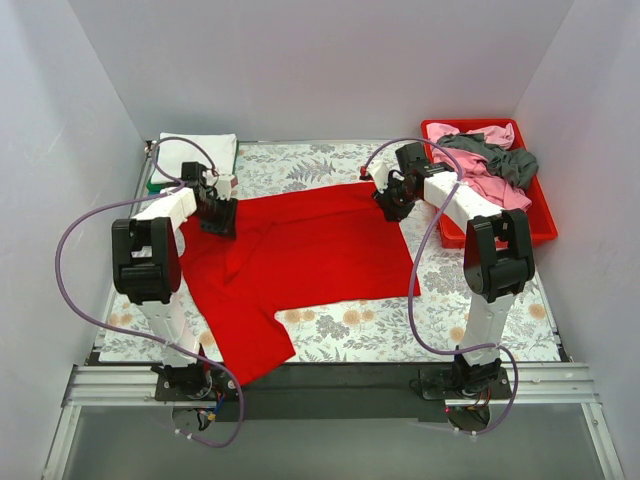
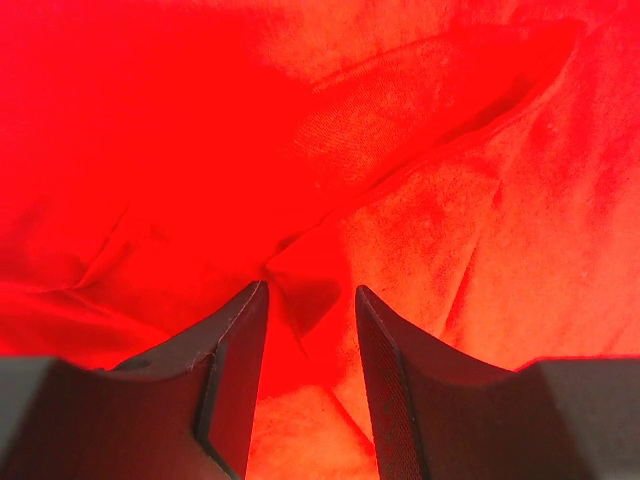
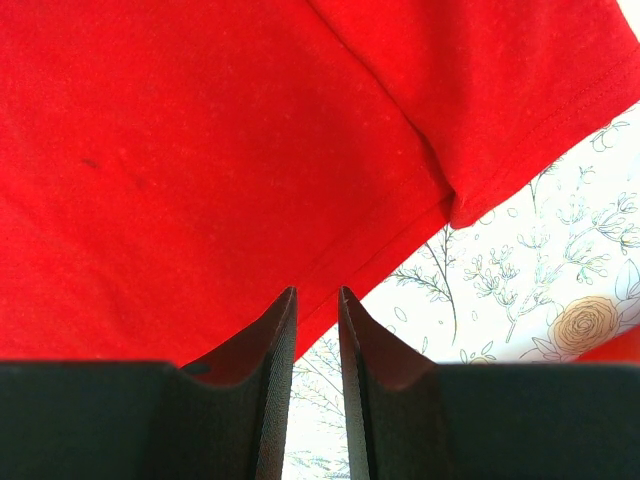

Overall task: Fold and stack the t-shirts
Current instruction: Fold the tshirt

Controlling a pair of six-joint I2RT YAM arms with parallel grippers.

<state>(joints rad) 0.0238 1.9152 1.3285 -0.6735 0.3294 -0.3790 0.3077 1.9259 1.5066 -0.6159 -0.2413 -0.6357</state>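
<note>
A large red t-shirt (image 1: 310, 250) lies spread on the floral tablecloth, one part hanging toward the near edge. My left gripper (image 1: 218, 215) is down on the shirt's far left part. In the left wrist view the gripper (image 2: 310, 290) is open, with a raised crease of the red t-shirt (image 2: 450, 200) between the jaws. My right gripper (image 1: 392, 205) is at the shirt's far right edge. In the right wrist view the gripper (image 3: 317, 292) has its jaws a narrow gap apart, tips at the hem of the red t-shirt (image 3: 200, 150), tablecloth showing between them.
A folded white t-shirt (image 1: 200, 150) lies on a green one (image 1: 155, 186) at the back left. A red plastic tray (image 1: 540, 225) at the back right holds a pink t-shirt (image 1: 490, 180) and a dark grey t-shirt (image 1: 505, 158). White walls enclose the table.
</note>
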